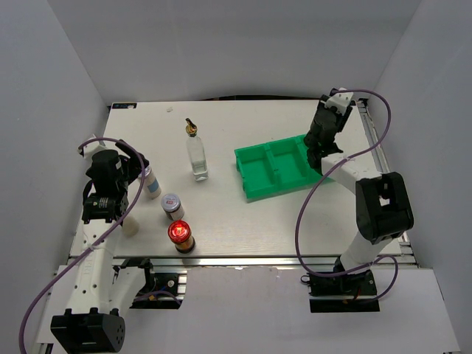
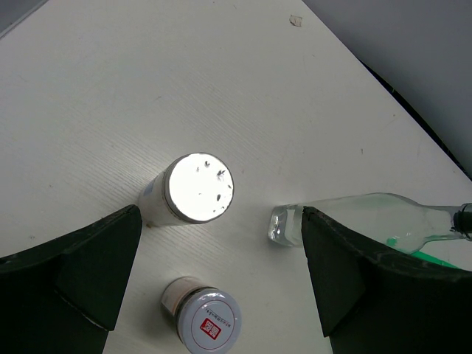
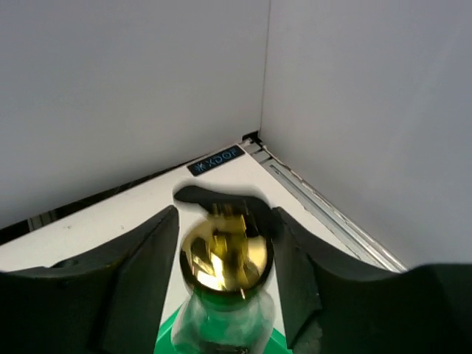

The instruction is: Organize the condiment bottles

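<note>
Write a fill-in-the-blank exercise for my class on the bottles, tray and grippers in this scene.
1. The tray is coloured ____.
2. The right gripper is letting go of a glass bottle with a ____ top between its jaws.
3. The left gripper has its jaws ____ above the silver-lidded shaker.
4. The dark bottle has a ____ cap.
Missing words: green; gold; open; red.

Robot lab, plain walled booth [image 1: 236,44], white table [image 1: 251,221]
</note>
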You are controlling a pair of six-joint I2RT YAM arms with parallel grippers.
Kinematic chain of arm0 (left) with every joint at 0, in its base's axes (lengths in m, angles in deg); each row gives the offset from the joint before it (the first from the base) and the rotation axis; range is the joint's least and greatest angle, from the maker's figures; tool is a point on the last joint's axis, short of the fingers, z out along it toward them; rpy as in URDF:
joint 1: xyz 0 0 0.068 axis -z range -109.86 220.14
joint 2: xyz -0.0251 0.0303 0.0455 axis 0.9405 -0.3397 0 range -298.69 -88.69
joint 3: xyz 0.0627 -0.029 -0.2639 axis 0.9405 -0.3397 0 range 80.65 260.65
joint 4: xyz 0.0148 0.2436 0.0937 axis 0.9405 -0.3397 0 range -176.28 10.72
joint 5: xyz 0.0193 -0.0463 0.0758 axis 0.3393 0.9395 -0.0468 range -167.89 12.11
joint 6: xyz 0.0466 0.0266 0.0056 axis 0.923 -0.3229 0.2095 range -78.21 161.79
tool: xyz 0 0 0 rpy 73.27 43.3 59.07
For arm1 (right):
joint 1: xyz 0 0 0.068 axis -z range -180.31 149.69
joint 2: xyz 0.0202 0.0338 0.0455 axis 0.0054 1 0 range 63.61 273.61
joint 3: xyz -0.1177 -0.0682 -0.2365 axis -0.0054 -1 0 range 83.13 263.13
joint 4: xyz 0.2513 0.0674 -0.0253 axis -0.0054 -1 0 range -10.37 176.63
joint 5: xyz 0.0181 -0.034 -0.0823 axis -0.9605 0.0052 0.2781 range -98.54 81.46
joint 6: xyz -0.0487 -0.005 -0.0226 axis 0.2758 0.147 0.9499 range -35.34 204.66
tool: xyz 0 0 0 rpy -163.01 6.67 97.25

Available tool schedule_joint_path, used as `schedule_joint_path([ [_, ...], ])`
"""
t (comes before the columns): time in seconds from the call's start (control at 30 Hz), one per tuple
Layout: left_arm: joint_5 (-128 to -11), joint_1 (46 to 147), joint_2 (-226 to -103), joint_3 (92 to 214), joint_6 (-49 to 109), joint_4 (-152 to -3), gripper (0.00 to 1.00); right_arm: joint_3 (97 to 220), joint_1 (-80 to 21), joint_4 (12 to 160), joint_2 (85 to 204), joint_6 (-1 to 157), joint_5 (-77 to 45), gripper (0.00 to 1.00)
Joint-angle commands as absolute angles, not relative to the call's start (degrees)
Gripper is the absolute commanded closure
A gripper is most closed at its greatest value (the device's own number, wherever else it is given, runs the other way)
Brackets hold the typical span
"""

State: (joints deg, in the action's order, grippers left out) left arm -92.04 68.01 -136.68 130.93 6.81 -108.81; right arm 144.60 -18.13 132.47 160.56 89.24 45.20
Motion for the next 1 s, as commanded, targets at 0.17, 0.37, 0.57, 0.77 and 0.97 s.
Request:
schedule_joint_path([
  [0.17, -91.96, 67.95, -135.89, 131.09, 6.55, -108.72, 0.02, 146.24, -18.77, 135.51, 153.18, 87.12, 44.55, 0.11],
  [0.37, -92.74, 67.95, -135.98, 132.06, 6.55, -109.86, 0.02, 147.54, -18.77, 127.95, 147.21, 87.55, 42.36, 0.10],
  [0.57, -93.54, 67.95, -135.62, 132.41, 6.20, -110.47, 0.02, 154.58, -18.85, 102.39, 139.03, 88.17, 20.95, 0.11],
  [0.77, -94.86, 67.95, -136.24, 133.20, 5.67, -111.44, 0.02, 155.55, -25.34, 88.77, 134.19, 97.30, -14.81, 0.11],
  [0.97, -96.00, 67.94, -137.47, 134.08, 5.49, -112.76, 0.02, 158.46, -39.85, 88.44, 142.17, 100.74, -20.66, 0.10],
])
